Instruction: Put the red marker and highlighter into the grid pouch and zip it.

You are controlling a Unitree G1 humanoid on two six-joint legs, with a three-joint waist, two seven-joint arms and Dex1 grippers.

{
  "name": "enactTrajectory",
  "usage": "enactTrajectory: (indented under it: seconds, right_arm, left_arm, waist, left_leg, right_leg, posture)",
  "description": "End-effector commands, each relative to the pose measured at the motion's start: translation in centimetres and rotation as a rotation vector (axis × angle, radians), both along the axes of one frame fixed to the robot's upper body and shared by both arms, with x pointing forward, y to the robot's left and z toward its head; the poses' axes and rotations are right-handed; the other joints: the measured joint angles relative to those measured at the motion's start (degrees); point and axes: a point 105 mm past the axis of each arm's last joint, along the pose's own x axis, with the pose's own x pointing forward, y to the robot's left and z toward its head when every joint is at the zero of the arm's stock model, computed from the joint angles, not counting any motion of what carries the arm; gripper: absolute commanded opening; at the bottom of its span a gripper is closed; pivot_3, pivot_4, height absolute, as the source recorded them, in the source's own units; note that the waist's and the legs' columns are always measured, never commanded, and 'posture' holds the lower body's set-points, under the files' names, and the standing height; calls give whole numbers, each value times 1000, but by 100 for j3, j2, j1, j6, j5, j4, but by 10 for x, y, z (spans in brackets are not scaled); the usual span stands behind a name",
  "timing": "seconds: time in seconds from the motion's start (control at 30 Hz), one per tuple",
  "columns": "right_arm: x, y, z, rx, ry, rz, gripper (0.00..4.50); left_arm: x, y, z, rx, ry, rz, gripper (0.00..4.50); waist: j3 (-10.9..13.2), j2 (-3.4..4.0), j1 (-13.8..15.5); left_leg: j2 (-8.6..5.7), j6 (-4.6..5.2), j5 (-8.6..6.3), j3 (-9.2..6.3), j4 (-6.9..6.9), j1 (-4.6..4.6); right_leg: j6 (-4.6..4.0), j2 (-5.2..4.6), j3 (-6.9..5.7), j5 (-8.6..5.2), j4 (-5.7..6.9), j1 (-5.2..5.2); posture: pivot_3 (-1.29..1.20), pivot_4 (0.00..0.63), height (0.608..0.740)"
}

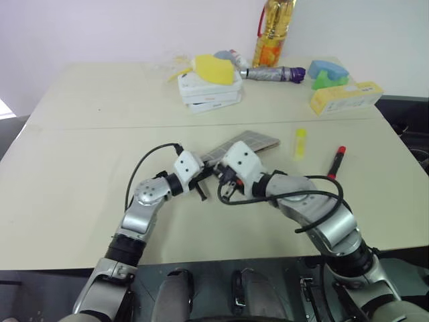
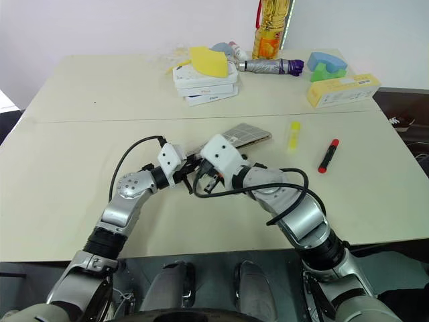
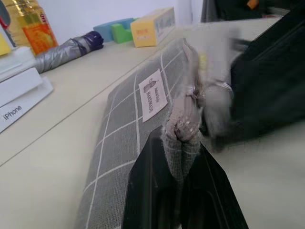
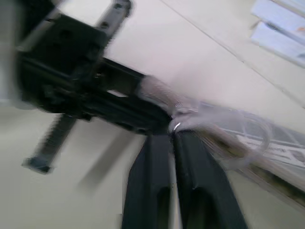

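Two end effectors meet at the grid pouch (image 1: 242, 143) corner: left end effector (image 3: 183, 162) clamps the fabric; right end effector (image 4: 172, 138) nearly closed at the zipper pull. Pull steadily; marker (image 1: 336, 161) and highlighter (image 1: 299, 143) wait beyond the right one.

Likely robot test room or lab, not home. Plain cream surface (image 1: 80, 201) made of two tables pushed together, bare pale wall (image 1: 100, 30) behind. Unrelated props clustered at far edge: stacked white boxes (image 1: 209, 94), folded umbrella (image 1: 271, 74), oil bottle (image 1: 273, 30), yellow carton (image 1: 345, 97), sponges (image 1: 327, 72).
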Motion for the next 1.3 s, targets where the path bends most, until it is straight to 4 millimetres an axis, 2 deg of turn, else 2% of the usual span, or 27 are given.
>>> enactTrajectory:
  seconds: [0.03,0.13,0.2,0.3,0.37,0.43,0.5,0.77,1.0,1.03,1.07,1.2,1.23,1.3]
  right_arm:
    - [-4,-19,24,59,-62,-24,2402]
    - [-8,-40,30,81,-54,-60,3947]
    - [-7,-58,33,99,-43,-117,3947]
    - [20,-117,32,138,6,-428,3947]
    - [32,-140,29,148,19,-573,3947]
    - [52,-173,23,187,30,-800,3947]
    - [65,-193,13,194,42,-939,3947]
    - [97,-204,-7,276,119,-1029,3947]
    - [114,-213,-31,275,171,-1090,3947]
    - [115,-214,-33,277,173,-1095,3447]
    - [115,-214,-33,282,172,-1093,3161]
    - [114,-211,-28,249,118,-1057,1080]
    - [113,-210,-25,236,98,-1045,857]
    - [105,-208,-13,158,16,-986,879]
  left_arm:
    - [7,8,18,-21,-79,43,0]
    - [6,14,19,-10,-100,46,0]
    - [6,20,18,6,-112,49,0]
    - [8,36,18,24,-134,76,0]
    - [9,40,17,34,-140,83,0]
    - [10,44,16,31,-141,96,0]
    - [11,45,16,28,-146,107,0]
    - [9,40,16,1,-143,89,0]
    - [8,39,14,-3,-136,85,0]
    - [8,39,14,-4,-136,84,0]
    - [8,39,14,-5,-135,84,0]
    - [8,41,14,-11,-130,93,0]
    - [8,43,14,-16,-126,98,0]
    - [9,45,14,-24,-122,108,0]
  waist:
    - [1,-3,5]
    - [1,-3,1]
    - [1,-3,-7]
    - [1,-2,-10]
    - [1,-2,-2]
    - [1,-2,-18]
    - [1,-1,-12]
    - [2,1,-20]
    - [2,1,-17]
    - [2,2,-18]
    - [2,2,-19]
    - [2,3,-37]
    - [2,3,-41]
    - [4,7,-35]
  left_leg:
    - [0,0,0,-2,3,-4]
    - [-2,0,0,-1,5,-6]
    - [-1,0,0,-1,3,-6]
    - [1,0,0,-1,1,-5]
    - [1,0,0,4,3,-6]
    - [0,0,0,10,3,-5]
    - [1,0,0,18,2,-3]
    - [-1,1,0,24,-5,-10]
    - [-1,1,0,25,-5,-11]
    - [-1,1,0,25,-5,-11]
    - [-1,1,1,25,-5,-11]
    - [0,1,0,25,-5,-10]
    - [0,1,0,24,-5,-10]
    - [1,1,1,24,-6,-11]
  right_leg:
    - [0,0,-3,0,-1,0]
    - [1,-5,-4,0,-3,0]
    - [0,-4,-5,0,-3,-1]
    - [0,0,-4,0,-2,-4]
    - [-1,0,-4,1,-2,-3]
    - [-2,-2,-4,1,-1,-4]
    - [-3,-1,-3,2,1,-6]
    - [-1,-1,-2,3,1,-14]
    - [-1,-1,-2,3,1,-14]
    - [-1,-1,-2,3,2,-14]
    - [-1,-1,-2,3,2,-14]
    - [-1,-1,-2,3,3,-14]
    - [-1,0,-2,3,4,-14]
    - [-1,0,-2,3,4,-15]
  posture:
    - [0,150,740]
    - [0,150,740]
    - [0,150,740]
    - [0,150,740]
    - [0,150,740]
    - [0,150,740]
    - [0,150,740]
    - [0,150,740]
    - [0,150,740]
    - [0,150,740]
    - [0,150,740]
    - [0,150,740]
    - [0,150,740]
    - [0,150,740]
